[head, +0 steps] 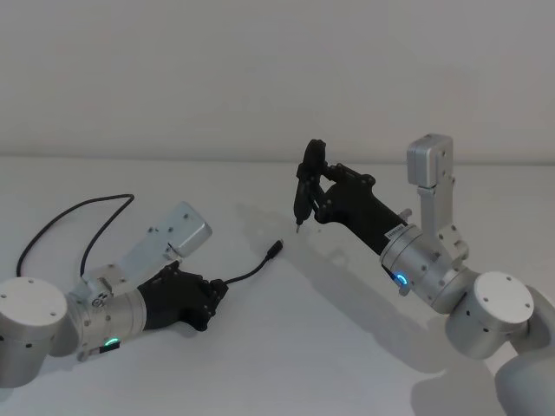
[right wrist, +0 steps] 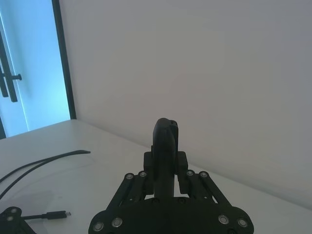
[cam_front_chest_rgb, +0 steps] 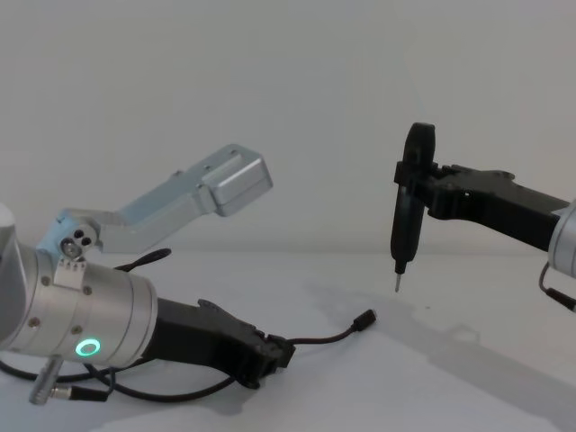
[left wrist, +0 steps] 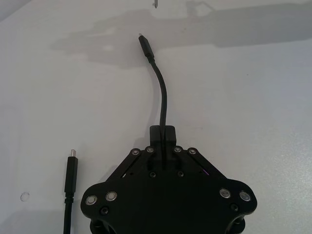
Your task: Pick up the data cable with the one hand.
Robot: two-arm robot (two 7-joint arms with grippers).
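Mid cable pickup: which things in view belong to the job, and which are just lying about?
Job: data cable; left gripper, low over the table, shut on the cable near one plug.
Not the job: right gripper, raised, holding a pen tool.

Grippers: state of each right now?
Left gripper: closed on the data cable, near one plug end.
Right gripper: closed on a pen-shaped tool, tip pointing down.
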